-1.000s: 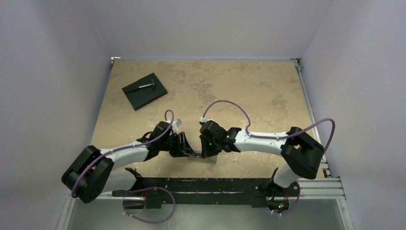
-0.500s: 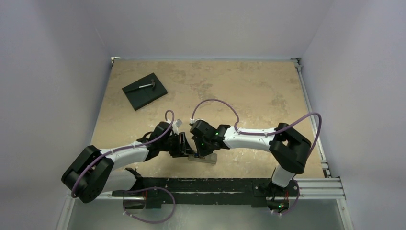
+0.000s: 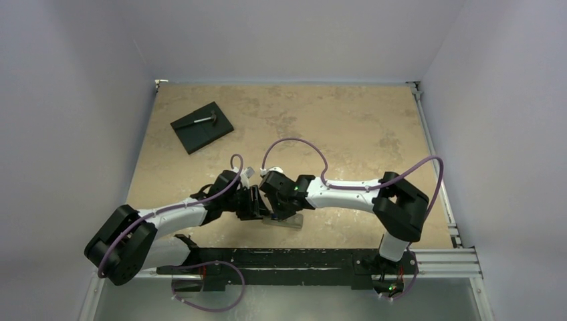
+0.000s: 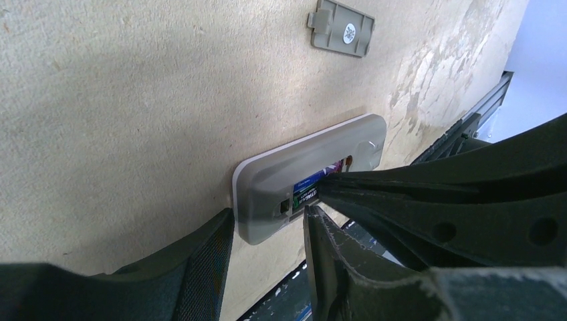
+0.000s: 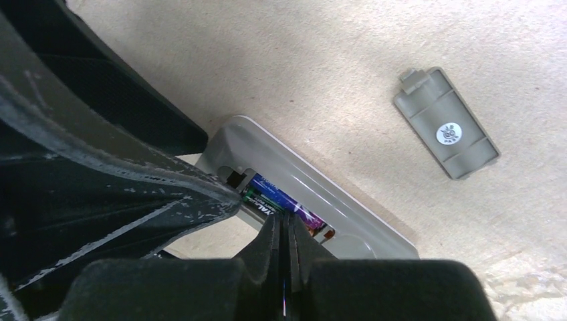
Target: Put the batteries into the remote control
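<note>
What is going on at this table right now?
A robot is loading a remote, which lies back up near the front edge of the table. The left gripper grips one end of it, apparently to steady it. The right gripper, shut, presses its tips onto a blue-labelled battery in the open recess. The cover lies apart on the table, not yet fitted.
</note>
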Controlling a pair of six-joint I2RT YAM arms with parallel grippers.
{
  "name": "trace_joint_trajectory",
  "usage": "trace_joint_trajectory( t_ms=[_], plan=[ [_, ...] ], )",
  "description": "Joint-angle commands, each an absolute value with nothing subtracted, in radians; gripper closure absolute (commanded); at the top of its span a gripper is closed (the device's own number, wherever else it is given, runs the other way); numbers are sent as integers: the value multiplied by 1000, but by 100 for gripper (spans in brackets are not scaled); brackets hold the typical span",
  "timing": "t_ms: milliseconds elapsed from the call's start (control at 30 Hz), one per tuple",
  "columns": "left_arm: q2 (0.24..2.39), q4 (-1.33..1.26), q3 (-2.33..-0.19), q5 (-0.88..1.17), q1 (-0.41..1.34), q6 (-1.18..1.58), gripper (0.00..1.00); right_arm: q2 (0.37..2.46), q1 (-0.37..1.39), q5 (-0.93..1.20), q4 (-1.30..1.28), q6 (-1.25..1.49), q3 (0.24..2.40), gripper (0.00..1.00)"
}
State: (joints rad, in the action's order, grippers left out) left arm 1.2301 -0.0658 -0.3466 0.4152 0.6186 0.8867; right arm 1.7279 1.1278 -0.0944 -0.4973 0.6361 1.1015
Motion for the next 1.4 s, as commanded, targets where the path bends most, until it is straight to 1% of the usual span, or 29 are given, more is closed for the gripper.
trace_joint_trajectory(
  t_ms=[0,100,233,300,400,467,633,733,933,1200,1367],
  plan=[
    [1197,-47,-371,402,627,850,58,1699,1137,-159,-558,647,1144,95],
    [1195,-41,-372,400,629,849,58,1657,1137,-165,-568,659,1157,91],
    [1195,-36,-368,400,628,848,58,1596,1134,-237,-583,660,1162,73],
    [1194,-32,-370,401,629,848,57,1577,1127,-269,-590,653,1157,66],
    [1189,-12,-382,401,628,842,57,1559,1114,-297,-592,611,1149,60],
    [1186,-2,-393,400,628,838,57,1551,1107,-312,-589,576,1144,58],
    [1170,99,-422,367,627,814,56,1535,1079,-328,-562,489,1127,47],
    [1157,140,-442,347,628,805,54,1529,1050,-310,-536,440,1114,46],
    [1126,199,-479,318,628,808,48,1547,985,-185,-479,304,1108,45],
    [1083,275,-518,287,628,810,45,1615,968,-109,-454,171,1144,49],
    [1063,303,-529,270,629,818,44,1681,962,-98,-438,139,1175,53]
  ],
)
